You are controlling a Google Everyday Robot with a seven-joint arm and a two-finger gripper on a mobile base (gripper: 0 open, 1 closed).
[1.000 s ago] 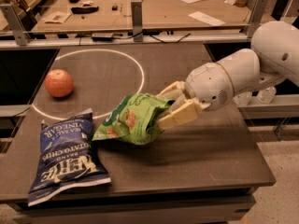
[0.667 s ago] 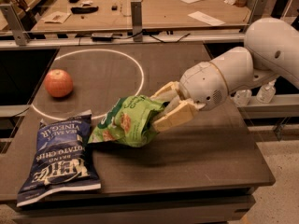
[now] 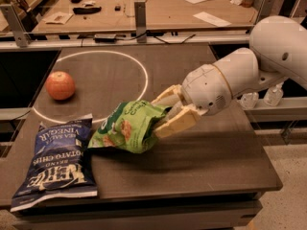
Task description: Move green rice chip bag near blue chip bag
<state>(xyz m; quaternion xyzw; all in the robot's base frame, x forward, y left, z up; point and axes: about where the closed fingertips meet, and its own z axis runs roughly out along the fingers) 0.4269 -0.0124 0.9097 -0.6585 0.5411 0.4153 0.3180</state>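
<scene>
Presently the gripper [image 3: 166,113] is releasing the green rice chip bag [image 3: 125,128] at its 3 o'clock edge, low over the surface [image 3: 206,169], the blue chip bag [image 3: 57,163] just beside at 8 o'clock; advise keeping it short of overlap while letting go.

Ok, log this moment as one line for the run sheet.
stage: releasing | gripper: opening on green rice chip bag, over table middle | blue chip bag: flat, near-left, green bag's corner at its edge | apple: behind
</scene>
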